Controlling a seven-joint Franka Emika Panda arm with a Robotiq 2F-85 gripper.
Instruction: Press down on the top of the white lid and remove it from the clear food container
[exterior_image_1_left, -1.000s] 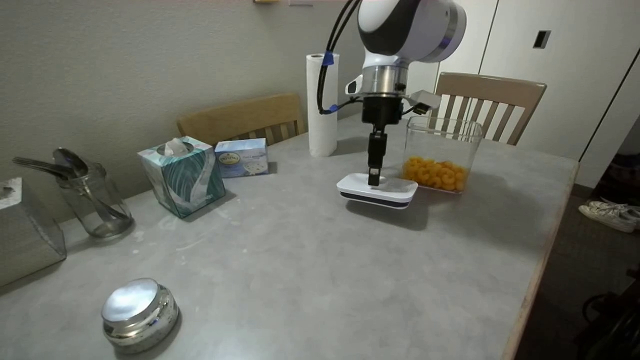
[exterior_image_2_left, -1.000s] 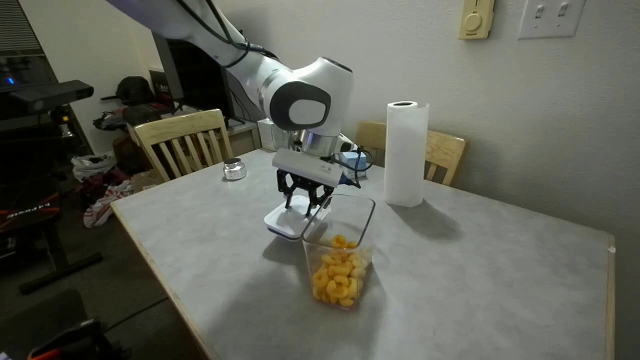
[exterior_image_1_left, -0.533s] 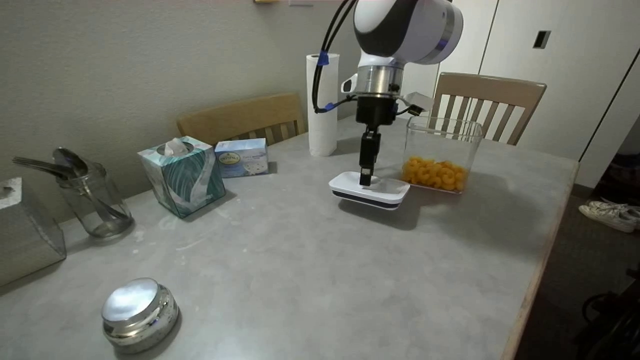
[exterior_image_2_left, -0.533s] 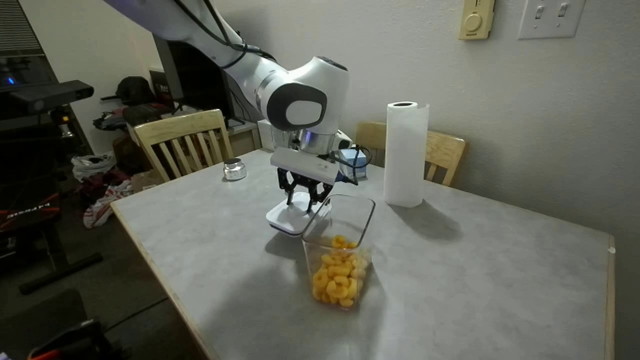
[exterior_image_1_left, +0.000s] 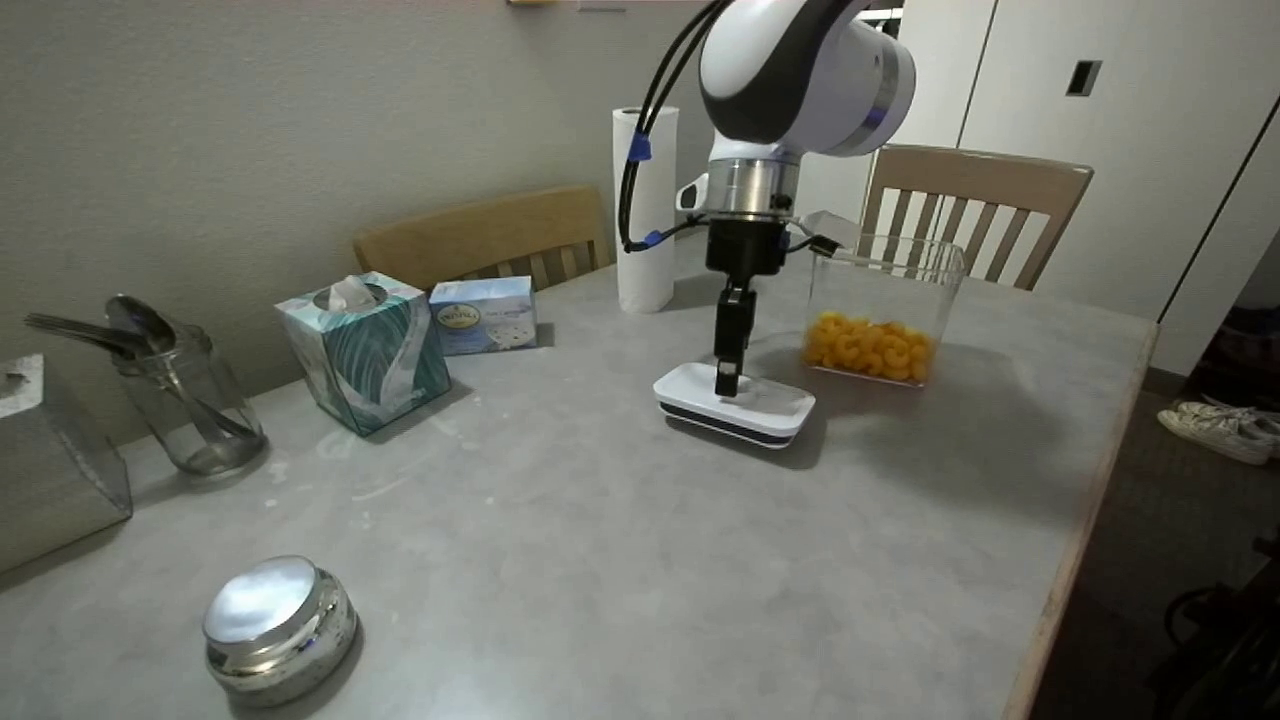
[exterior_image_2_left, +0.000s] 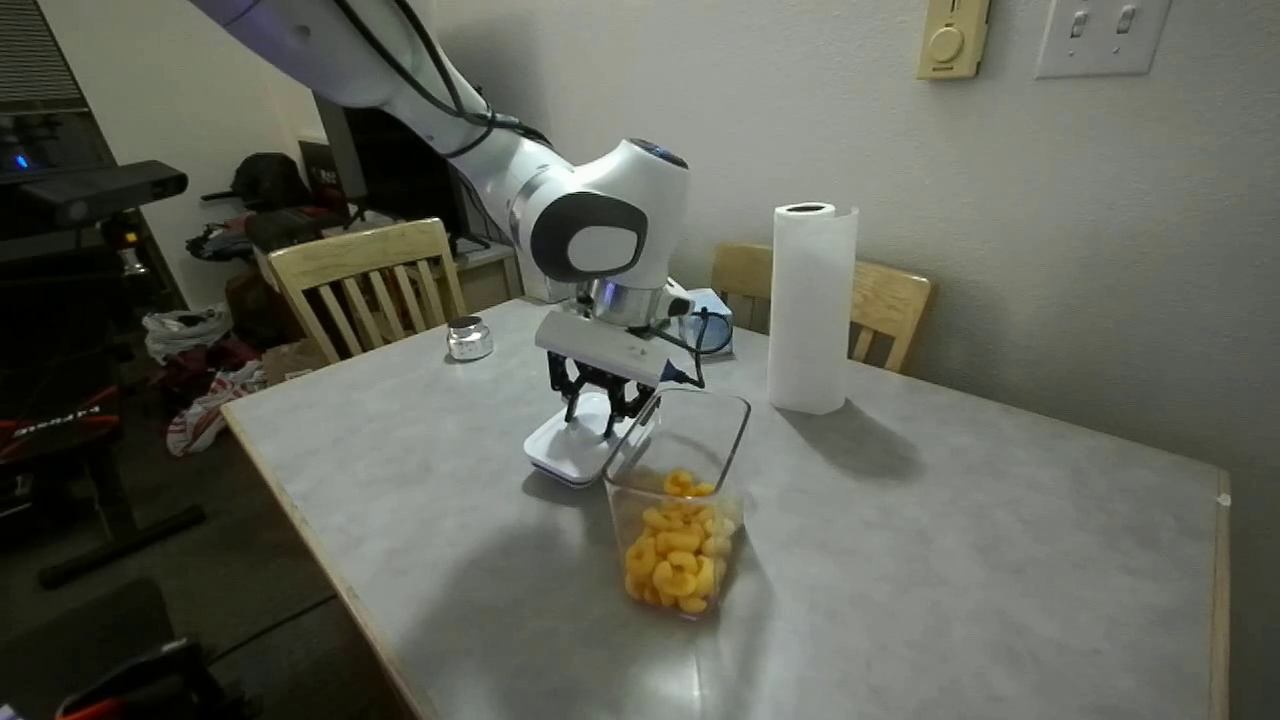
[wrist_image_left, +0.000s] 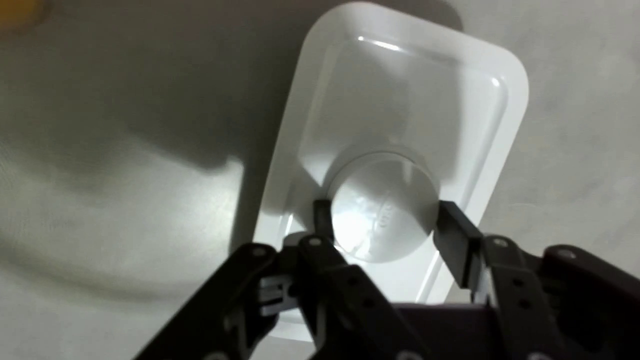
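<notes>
The white lid (exterior_image_1_left: 778, 408) is off the clear food container (exterior_image_1_left: 885, 292). My gripper (exterior_image_1_left: 728, 388) is shut on the lid's round raised centre, with one finger on each side of it in the wrist view (wrist_image_left: 382, 215). The lid hangs level, very close over the table; I cannot tell whether it touches. It also shows in an exterior view (exterior_image_2_left: 568, 456), partly behind the container (exterior_image_2_left: 630, 512). The container stands upright and open, with yellow-orange snack pieces (exterior_image_1_left: 870, 345) in its lower part. A blurred orange patch shows at the wrist view's top left corner.
The paper towel roll (exterior_image_1_left: 645, 220) stands behind the arm. A tea box (exterior_image_1_left: 485, 318), a teal tissue box (exterior_image_1_left: 368, 355) and a glass jar with utensils (exterior_image_1_left: 195, 410) line the wall side. A round shiny metal jar (exterior_image_1_left: 280, 630) sits near the front. Chairs (exterior_image_2_left: 370, 280) stand round the table.
My gripper has moved away from the container with the lid in it, then down towards the table. The lid's shadow is now closer to it. The container has not moved.
</notes>
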